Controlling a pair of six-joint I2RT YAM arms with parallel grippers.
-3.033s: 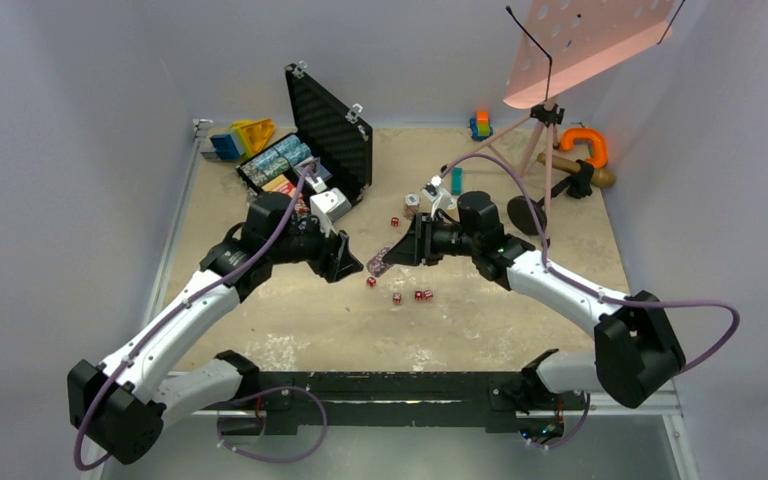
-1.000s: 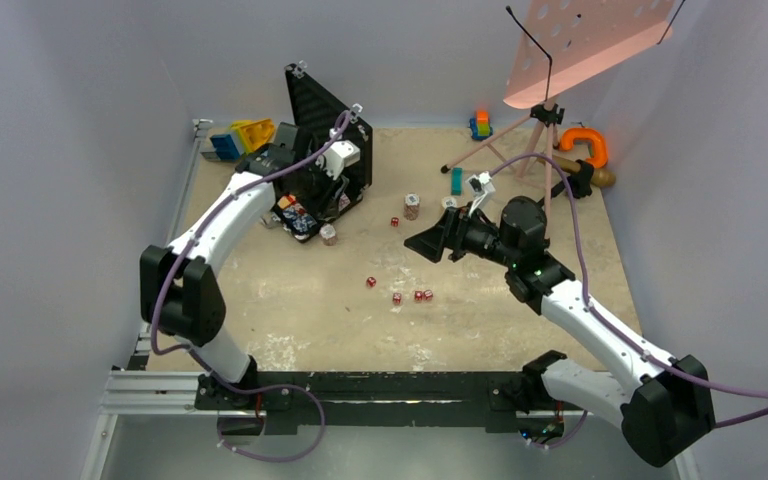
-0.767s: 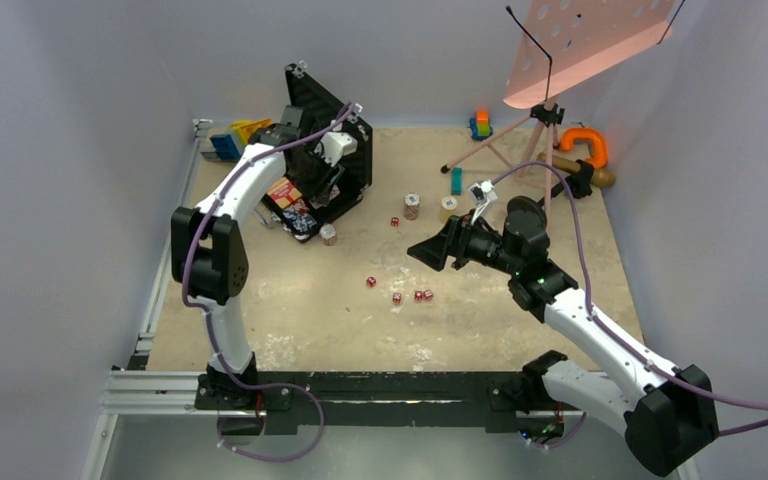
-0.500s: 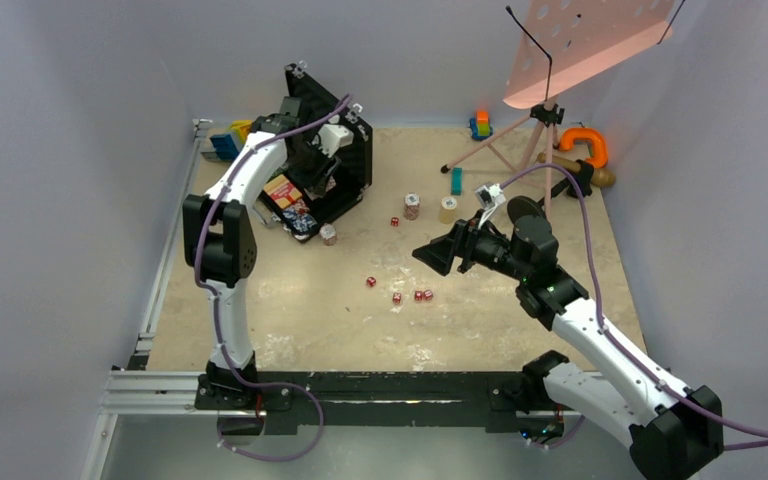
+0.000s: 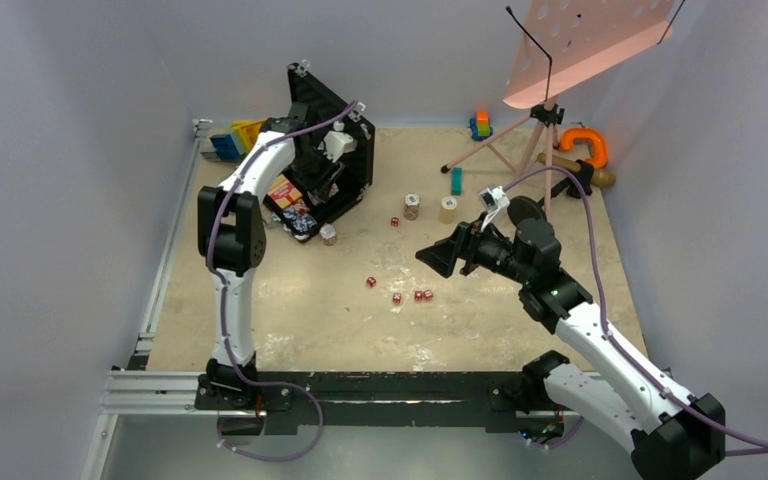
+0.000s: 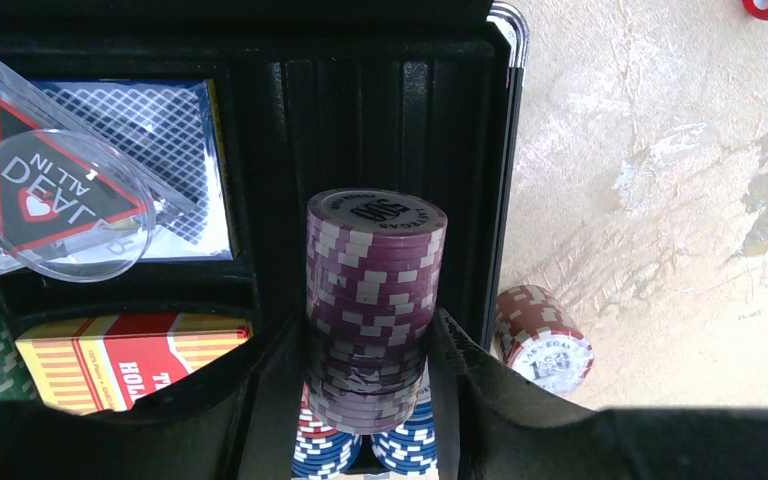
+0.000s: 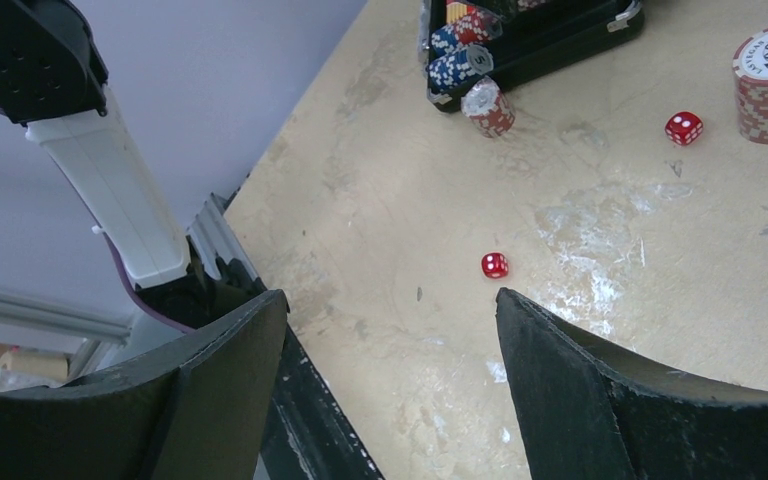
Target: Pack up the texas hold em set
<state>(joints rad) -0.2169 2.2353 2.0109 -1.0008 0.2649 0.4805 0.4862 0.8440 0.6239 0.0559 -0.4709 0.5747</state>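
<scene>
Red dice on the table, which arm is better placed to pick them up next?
Right: the right gripper, open and empty, hovers by the dice; the left gripper holds purple chips over the case.

Bright, even overhead light, soft shadows on the table; all views sharp.

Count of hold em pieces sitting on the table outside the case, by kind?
Red dice: 5
Chip stacks: 3
Total: 8
</scene>
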